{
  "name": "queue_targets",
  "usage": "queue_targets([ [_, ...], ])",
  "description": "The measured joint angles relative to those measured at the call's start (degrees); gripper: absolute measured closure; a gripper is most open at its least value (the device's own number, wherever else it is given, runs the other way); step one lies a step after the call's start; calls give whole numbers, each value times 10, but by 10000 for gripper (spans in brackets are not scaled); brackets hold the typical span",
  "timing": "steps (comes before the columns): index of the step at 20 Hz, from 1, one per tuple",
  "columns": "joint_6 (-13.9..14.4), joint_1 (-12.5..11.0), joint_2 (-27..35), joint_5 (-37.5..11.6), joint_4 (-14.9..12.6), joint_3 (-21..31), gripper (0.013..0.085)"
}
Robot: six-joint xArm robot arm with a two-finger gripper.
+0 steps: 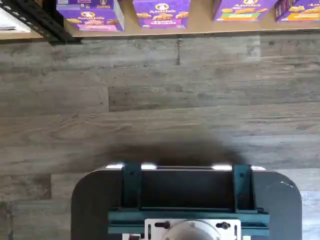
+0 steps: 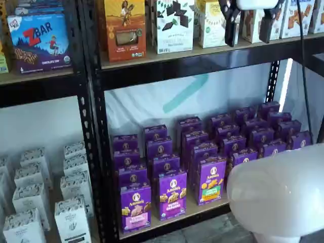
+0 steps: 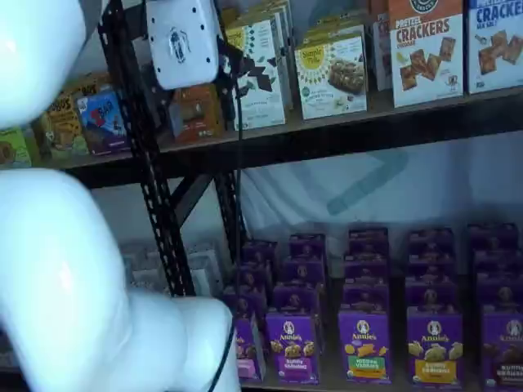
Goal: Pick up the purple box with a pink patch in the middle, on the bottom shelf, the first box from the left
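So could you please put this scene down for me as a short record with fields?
target: purple box with pink band, front row, upright on the bottom shelf
neighbour: purple box with purple band beside it
claw: open, up at the higher shelf, well above the target
held: nothing
floor: grey wood planks in front of the rack

Front views sharing bottom shelf (image 2: 202,211)
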Motion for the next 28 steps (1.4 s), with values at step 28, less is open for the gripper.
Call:
queue_targets([
  [28,-11,-9,-1,-148,5,136,130],
])
